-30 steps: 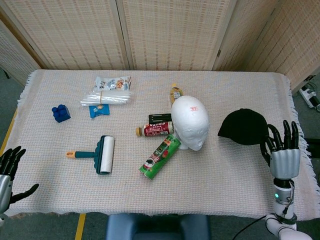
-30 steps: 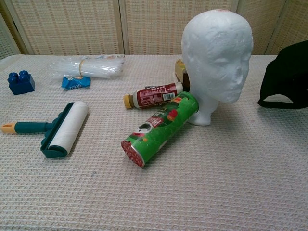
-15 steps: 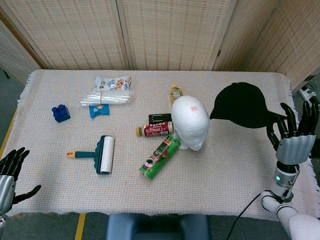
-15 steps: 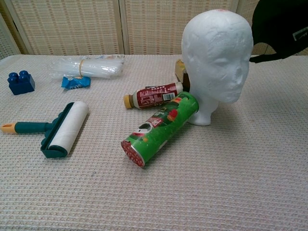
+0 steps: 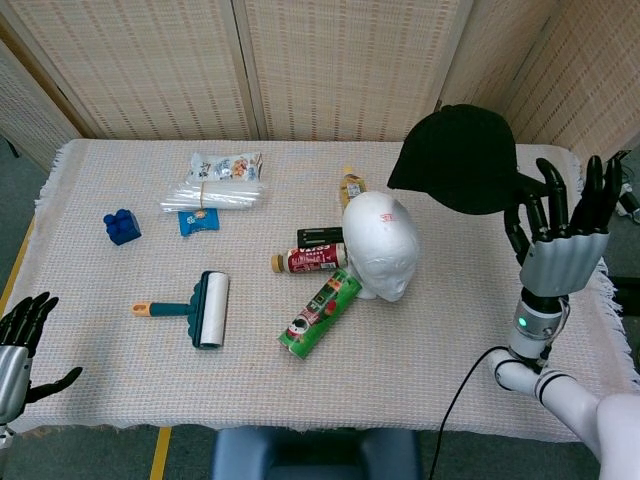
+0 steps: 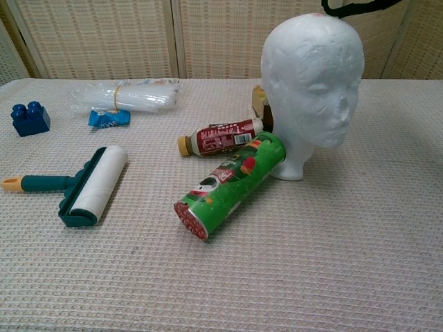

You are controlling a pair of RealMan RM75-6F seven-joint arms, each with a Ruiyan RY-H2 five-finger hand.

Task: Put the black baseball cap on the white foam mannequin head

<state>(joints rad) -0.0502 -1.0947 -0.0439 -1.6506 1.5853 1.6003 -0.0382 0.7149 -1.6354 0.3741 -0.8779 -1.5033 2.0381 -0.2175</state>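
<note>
The black baseball cap (image 5: 458, 160) hangs in the air above and to the right of the white foam mannequin head (image 5: 381, 245), not touching it. My right hand (image 5: 558, 235) holds the cap by its right edge, palm facing away from me, fingers pointing up. In the chest view only the cap's lower rim (image 6: 356, 6) shows at the top edge, just above the mannequin head (image 6: 313, 86), which stands upright on the cloth. My left hand (image 5: 18, 350) is at the table's near left corner, fingers apart, holding nothing.
A green can (image 5: 320, 312) lies against the head's base, with a red-labelled bottle (image 5: 308, 261) and a yellow-capped bottle (image 5: 351, 186) behind it. A lint roller (image 5: 200, 309), blue brick (image 5: 121, 227) and plastic packets (image 5: 212, 190) lie on the left half.
My right hand has lifted the cap off the table and carried it up and leftward, toward the mannequin head. The left hand has barely moved.
</note>
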